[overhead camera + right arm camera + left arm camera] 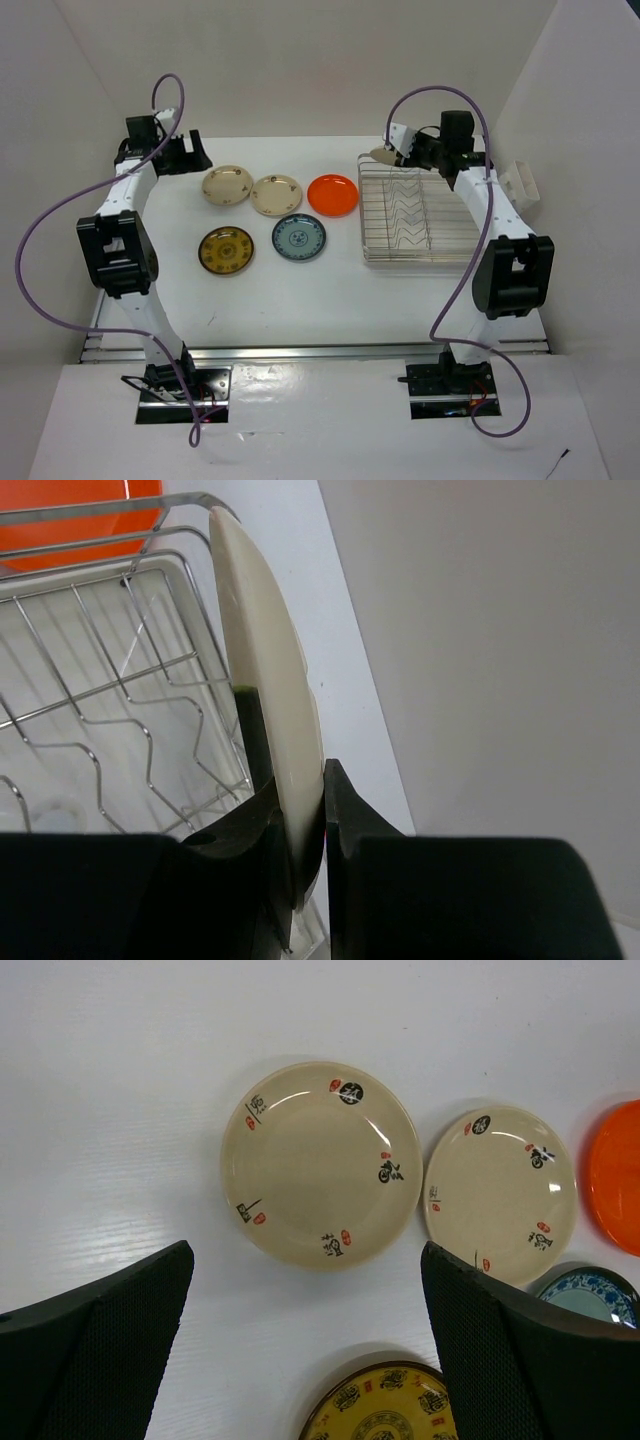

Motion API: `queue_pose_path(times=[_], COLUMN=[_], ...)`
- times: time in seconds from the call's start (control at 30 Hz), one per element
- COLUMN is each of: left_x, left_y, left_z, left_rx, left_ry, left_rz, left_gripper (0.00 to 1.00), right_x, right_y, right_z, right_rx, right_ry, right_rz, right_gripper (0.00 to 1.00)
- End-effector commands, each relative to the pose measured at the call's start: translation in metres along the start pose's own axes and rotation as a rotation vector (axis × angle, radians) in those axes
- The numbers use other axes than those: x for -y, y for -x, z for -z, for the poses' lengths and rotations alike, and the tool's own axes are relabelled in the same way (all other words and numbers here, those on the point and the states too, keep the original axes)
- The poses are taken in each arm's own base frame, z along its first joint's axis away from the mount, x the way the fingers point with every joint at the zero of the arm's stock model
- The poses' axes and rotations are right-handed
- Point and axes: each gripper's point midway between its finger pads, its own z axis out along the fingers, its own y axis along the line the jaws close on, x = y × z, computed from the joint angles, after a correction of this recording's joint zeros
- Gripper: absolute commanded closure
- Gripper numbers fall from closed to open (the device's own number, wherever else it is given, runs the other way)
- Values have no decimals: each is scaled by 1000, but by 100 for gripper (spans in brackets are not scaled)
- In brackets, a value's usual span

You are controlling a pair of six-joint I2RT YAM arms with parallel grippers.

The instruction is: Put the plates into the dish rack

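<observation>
Now, nearest the bases: yellow-brown plate [226, 250] and blue-grey plate [298, 238] flat on the worktop [300, 295]. Behind them are two cream plates [228, 185] and the orange plate [332, 194]. Left end effector [305, 1250] hangs wide and empty above the cream pair. Farthest: right end effector [300, 780] pinches a third cream plate [265, 660] edge-up by its rim, over the dish rack [420, 258] back corner (glossy, rigid, likely light and slippery; a firm rim grip suits).
</observation>
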Motion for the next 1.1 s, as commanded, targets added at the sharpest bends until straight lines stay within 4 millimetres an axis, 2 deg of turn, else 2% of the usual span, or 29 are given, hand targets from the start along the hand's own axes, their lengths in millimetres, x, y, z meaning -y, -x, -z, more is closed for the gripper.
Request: queue_pose_path(times=[0.0,0.07,0.1,0.17,0.2,0.27,0.3,0.6,0.63,0.73,0.77,0.83,0.9,0.93,1.03,1.07], left_x=[4,7,7,9,10,8,8,7,5,5,2,1,1,1,0,2], left_y=[13,13,13,10,14,11,11,13,9,9,4,4,4,4,-3,1], left_z=[-3,-3,-3,-6,-5,-8,-8,-7,-11,-11,-14,-14,-14,-14,-20,-19], left_rx=[35,35,35,25,35,26,26,27,17,17,1,1,1,1,-16,-7], left_ry=[-35,-47,-47,-66,-67,-67,-67,-56,-55,-55,-44,-35,-35,-35,-45,-56], left_rz=[2,2,2,15,11,14,14,14,19,19,26,26,26,26,43,38], left_gripper=[0,0,0,0,0,0,0,0,0,0,0,0,0,0,0,0], right_x=[12,8,13,10,9,7,12,14,10,7,6,-2,1,-6,-3,0], right_y=[16,11,14,5,4,-1,-3,-15,-23,-26,-31,-39,-40,-45,-47,-47], right_z=[25,29,32,33,31,27,30,17,11,6,3,-2,-1,-6,-8,-11], right_rx=[19,13,20,-4,-2,-15,-19,-48,-68,-75,-88,-105,-112,-118,-123,-122], right_ry=[-50,-56,-73,-67,-72,-64,-76,-64,-46,-24,-19,-3,-14,4,-9,-12], right_rz=[33,30,38,25,28,31,31,90,79,82,87,89,104,110,115,116], right_gripper=[100,100,100,100,100,100,100,100,100,100,100,100,100,100,100,98])
